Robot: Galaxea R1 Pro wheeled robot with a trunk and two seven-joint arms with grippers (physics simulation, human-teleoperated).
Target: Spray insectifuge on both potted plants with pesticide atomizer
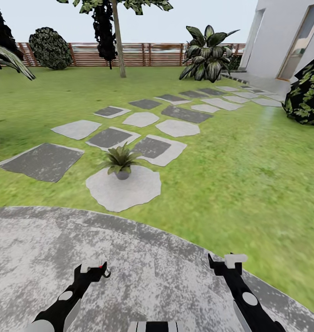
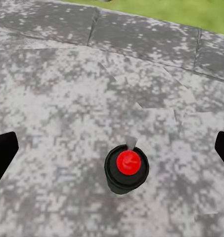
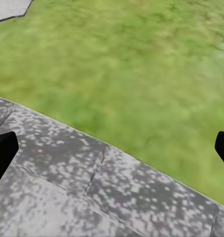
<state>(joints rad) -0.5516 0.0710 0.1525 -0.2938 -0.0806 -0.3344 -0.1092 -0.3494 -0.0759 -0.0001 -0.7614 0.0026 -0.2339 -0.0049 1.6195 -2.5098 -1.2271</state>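
The pesticide atomizer, a small dark bottle with a red top, stands upright on the grey stone patio. My left gripper hovers above it, open, its dark fingers far apart on either side without touching it. The head view shows the atomizer's red top right at the left gripper. My right gripper is open and empty over the patio's edge, with grass beyond it. One potted plant, a low green rosette in a grey pot, sits on a pale stepping stone ahead.
Lawn with grey stepping stones runs toward a white building at the right. A broad-leaved bush, a tree trunk and a slatted wooden fence stand at the back. A dark shrub is at the right edge.
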